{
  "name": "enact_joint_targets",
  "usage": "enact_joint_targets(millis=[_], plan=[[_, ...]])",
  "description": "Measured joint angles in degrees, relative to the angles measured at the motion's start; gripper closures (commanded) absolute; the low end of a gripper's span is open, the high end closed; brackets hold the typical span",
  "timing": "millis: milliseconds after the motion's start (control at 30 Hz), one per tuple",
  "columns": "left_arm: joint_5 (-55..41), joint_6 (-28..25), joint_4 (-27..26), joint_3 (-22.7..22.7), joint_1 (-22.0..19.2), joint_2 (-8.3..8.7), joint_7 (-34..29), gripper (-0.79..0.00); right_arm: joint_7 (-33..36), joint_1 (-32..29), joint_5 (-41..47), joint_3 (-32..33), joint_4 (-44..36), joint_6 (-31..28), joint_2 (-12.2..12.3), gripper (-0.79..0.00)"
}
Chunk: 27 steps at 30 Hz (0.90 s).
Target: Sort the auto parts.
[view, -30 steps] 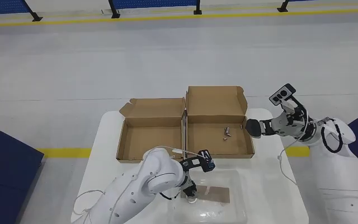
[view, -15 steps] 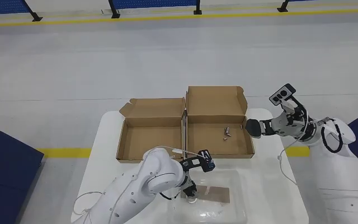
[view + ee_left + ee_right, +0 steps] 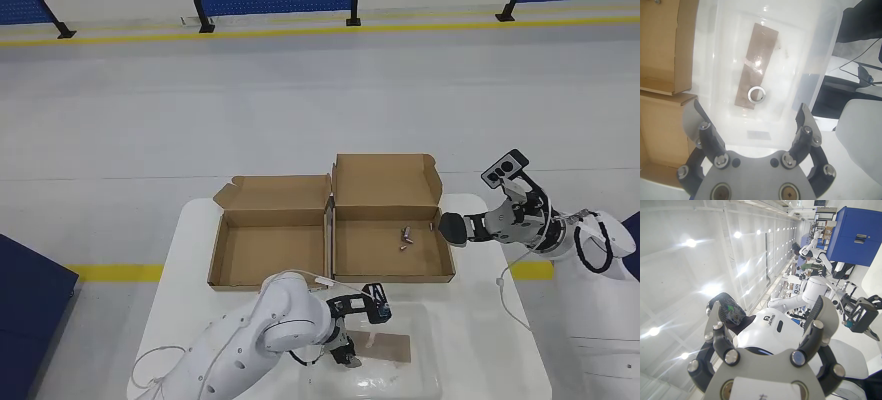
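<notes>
- Auto part nearest the jaws: a small silver metal ring lies flat just ahead of the left gripper. The jaws are spread wide and hold nothing.
- That ring rests on the floor of a clear plastic bin, partly on one end of a brown cardboard strip that lies along the bin's bottom.
- In the top view the left gripper hangs over the bin's left part, at the near side of the white worktop.
- Behind the bin, two open brown cardboard boxes sit side by side, touching. Small grey metal parts lie in the right-hand box, mostly near its middle; the left-hand box is beside it.
- The right gripper also has its jaws wide apart with nothing between them. It faces up towards the ceiling lights, and the right arm is held out by the worktop's right edge, near the right-hand box.
</notes>
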Motion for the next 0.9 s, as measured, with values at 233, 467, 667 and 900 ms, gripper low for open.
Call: enact_joint_targets(millis=[233,467,667,900], plan=[[-1.97,-1.88,2.32,1.77,-0.59,-0.28,1.51,-0.785,0.00,0.00,0.00,0.00,0.00,0.00,0.00,-0.785],[-1.84,-2.35,3.14,2.51,-1.60,-0.45,0.99,-0.785,0.00,0.00,0.00,0.00,0.00,0.00,0.00,-0.785],[-1.50,-3.94,3.87,2.87,-0.80,-0.09,2.68,-0.785,0.00,0.00,0.00,0.00,0.00,0.00,0.00,-0.785],[-0.47,-4.30,3.51,3.04,-1.17,0.08,3.16,-0.785,0.00,0.00,0.00,0.00,0.00,0.00,0.00,-0.785]])
